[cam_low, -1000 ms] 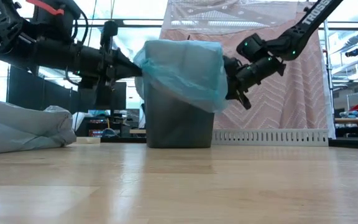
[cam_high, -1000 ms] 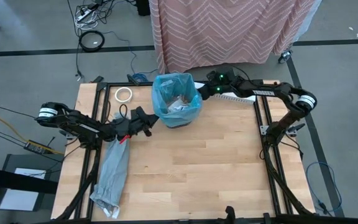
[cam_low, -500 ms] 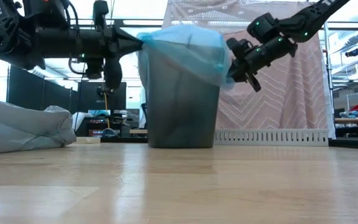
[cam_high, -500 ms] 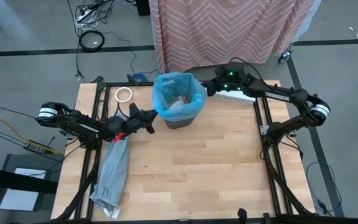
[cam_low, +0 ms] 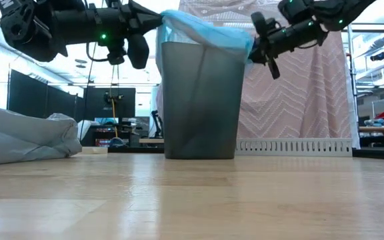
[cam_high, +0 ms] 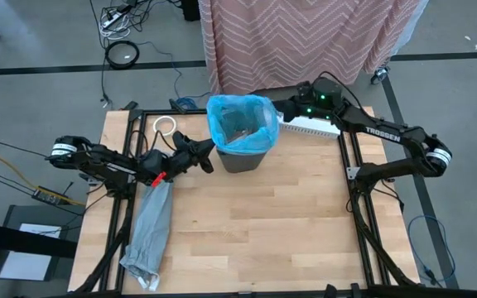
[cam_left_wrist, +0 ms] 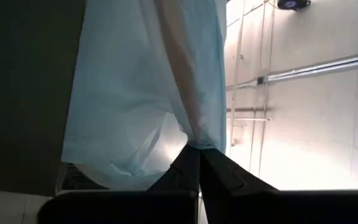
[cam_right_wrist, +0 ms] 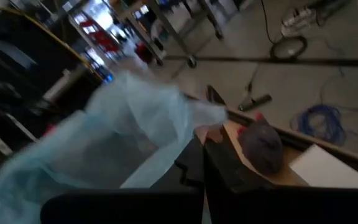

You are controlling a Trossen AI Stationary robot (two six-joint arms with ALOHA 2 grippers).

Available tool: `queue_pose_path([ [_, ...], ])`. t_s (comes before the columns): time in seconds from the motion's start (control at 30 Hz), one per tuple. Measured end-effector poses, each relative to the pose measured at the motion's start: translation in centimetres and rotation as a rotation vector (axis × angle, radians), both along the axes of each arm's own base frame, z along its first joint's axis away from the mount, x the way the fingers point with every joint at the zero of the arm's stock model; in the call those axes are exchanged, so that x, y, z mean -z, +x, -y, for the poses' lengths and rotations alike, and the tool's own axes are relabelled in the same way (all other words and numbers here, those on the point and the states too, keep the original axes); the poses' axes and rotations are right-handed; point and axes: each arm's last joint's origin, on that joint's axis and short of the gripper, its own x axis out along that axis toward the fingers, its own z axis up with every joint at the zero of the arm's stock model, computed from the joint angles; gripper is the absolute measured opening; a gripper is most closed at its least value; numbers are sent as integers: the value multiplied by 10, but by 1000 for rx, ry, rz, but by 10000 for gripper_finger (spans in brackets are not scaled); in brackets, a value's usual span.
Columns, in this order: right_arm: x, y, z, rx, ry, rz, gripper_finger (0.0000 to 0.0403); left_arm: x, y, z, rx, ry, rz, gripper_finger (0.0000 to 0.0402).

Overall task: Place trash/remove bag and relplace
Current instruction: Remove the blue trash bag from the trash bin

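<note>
Toward the far edge of the table (cam_high: 247, 223), the dark bin (cam_low: 199, 100) is standing upright with the blue bag (cam_high: 238, 124) lining it. Brown and white trash (cam_high: 240, 132) is lying inside the bag. The left gripper (cam_high: 212, 151) is reaching in from the bin's left side, its fingers pinched shut on the bag's rim and pulling the plastic taut above the bin's top edge. The right gripper (cam_high: 277, 114) is doing likewise from the opposite side, clamped tight on the bag's rim there. A grey plastic bag (cam_high: 149, 232) is lying flat near the table's left edge, and a roll of tape (cam_high: 165, 126) is sitting at the far left corner.
</note>
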Motion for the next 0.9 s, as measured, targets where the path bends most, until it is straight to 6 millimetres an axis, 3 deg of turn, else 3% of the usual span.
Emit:
queue_pose_path([
  [0.13,-17,-7,-6,11,-35,54,0,0,0,0,5,3,-5,9],
  [0.4,-75,-10,-8,5,-174,149,0,-4,0,-3,-38,-14,24,9],
  [0.67,-117,2,-11,-36,-285,211,0,-54,17,-9,-7,42,183,9],
  [0.9,-124,21,-14,-92,-288,218,0,-95,33,-14,45,142,212,8],
])
